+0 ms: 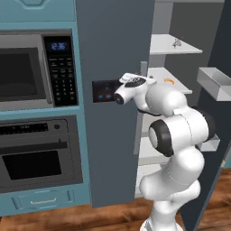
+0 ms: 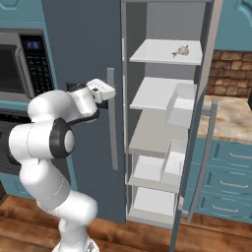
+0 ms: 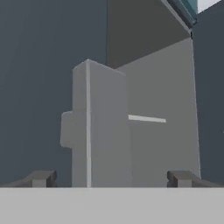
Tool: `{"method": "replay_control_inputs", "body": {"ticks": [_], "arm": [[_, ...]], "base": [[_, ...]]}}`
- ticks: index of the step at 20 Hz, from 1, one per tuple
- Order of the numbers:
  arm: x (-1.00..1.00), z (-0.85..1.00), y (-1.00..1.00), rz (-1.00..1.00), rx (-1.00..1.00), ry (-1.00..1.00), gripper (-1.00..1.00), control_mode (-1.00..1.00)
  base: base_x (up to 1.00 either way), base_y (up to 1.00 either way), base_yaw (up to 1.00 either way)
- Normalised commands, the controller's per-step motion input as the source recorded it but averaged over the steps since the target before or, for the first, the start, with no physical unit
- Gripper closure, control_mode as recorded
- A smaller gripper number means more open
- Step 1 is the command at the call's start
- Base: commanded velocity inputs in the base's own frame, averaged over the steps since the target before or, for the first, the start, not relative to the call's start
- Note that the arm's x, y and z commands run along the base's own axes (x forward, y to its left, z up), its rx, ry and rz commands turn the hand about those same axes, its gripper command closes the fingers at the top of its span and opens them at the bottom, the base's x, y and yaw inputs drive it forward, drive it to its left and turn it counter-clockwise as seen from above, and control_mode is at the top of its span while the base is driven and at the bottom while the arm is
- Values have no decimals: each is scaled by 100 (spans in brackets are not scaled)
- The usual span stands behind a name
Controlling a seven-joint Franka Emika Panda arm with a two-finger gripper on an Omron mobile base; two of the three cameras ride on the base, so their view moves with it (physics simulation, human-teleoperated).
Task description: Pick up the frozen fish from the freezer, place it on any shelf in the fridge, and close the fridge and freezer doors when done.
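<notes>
So my pincer (image 3: 111,178) is wide open and holding nothing, parked right at the freezer door's upright handle (image 3: 94,127), while the frozen fish (image 2: 181,51) already sits on the fridge's top shelf (image 2: 147,55), up right.

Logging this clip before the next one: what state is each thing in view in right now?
Freezer door: shut.
Fridge door: swung open.
Fish: lying on the top fridge shelf.
Gripper: open, holding nothing, fingers either side of the freezer door handle.
Microwave: door shut, clock lit.
</notes>
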Motion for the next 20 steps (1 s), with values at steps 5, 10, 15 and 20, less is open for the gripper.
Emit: {"method": "replay_control_inputs", "body": {"ticks": [5, 10, 15, 20], "arm": [[0, 31, -3, 0, 6, 7, -100, -100], [-72, 75, 10, 4, 0, -1, -100, -100], [-100, 57, 13, 2, 7, 4, -100, -100], [-100, 15, 0, 7, 11, 5, -100, -100]], "base": [[0, 0, 0], [0, 0, 0], [0, 0, 0], [0, 0, 0]]}}
